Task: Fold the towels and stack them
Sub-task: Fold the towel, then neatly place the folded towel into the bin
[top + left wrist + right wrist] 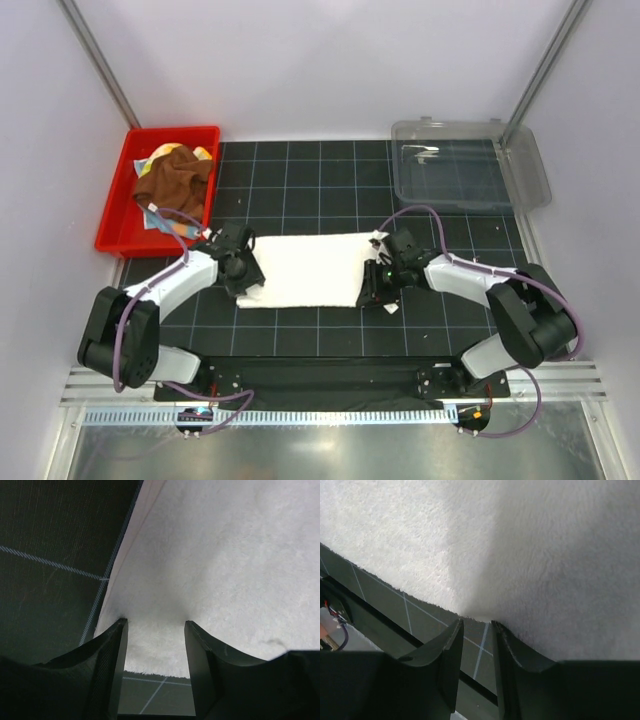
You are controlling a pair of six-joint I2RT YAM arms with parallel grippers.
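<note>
Since large plain white terry towel lies flat on black gridded mat, expect soft, light, floppy cloth: you grip edges, never middle.

- Rear-left of it: crumpled rust-brown cloth towel, in red plastic bin.
- Left end: left gripper, jaws wide, astride edge.
- Right end: right gripper, gap narrow; pinch unclear.

Plain white towel on a black bench (thin white grid lines). At ten o'clock, a red bin with a rust-brown towel and a yellow towel.
</note>
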